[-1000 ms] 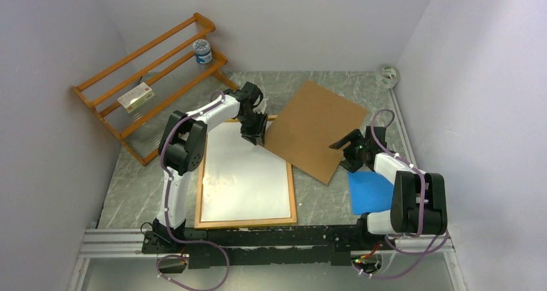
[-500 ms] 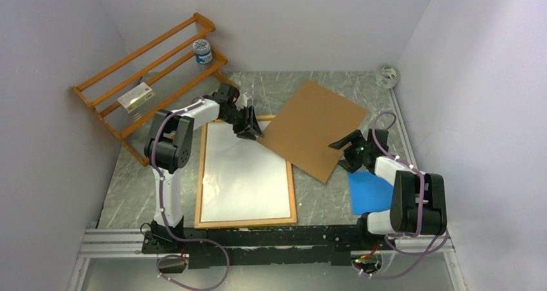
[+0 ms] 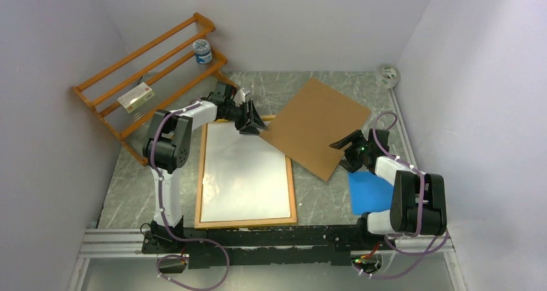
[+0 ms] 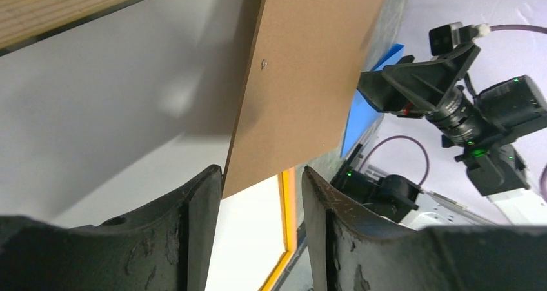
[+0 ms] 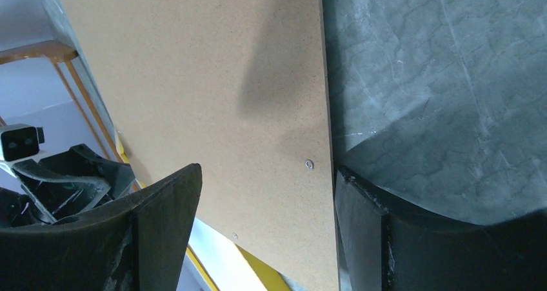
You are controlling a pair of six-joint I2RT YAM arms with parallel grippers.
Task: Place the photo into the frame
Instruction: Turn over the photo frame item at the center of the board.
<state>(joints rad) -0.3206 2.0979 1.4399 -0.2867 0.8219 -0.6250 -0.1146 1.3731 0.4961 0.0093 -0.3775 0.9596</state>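
Note:
The photo (image 3: 244, 175) lies white side up inside the frame (image 3: 198, 188), which lies flat on the table. In the left wrist view the photo (image 4: 116, 97) and the frame's yellow edge (image 4: 287, 200) show. My left gripper (image 3: 253, 124) is open at the frame's far right corner, with the left corner of the brown backing board (image 3: 316, 123) between its jaws (image 4: 261, 194). My right gripper (image 3: 342, 146) is open around the board's near right edge (image 5: 213, 78), its jaws (image 5: 268, 200) wide apart.
The board overlaps the frame's far right corner. A blue sheet (image 3: 369, 191) lies by the right arm. An orange slatted rack (image 3: 148, 88) with a jar (image 3: 202, 51) and a small box (image 3: 136, 98) stands far left. A tape roll (image 3: 387, 76) sits far right.
My left gripper has swung back from over the photo's top to the frame's far edge, now pointing at the board's corner. The board has shifted slightly. The right arm barely moved.

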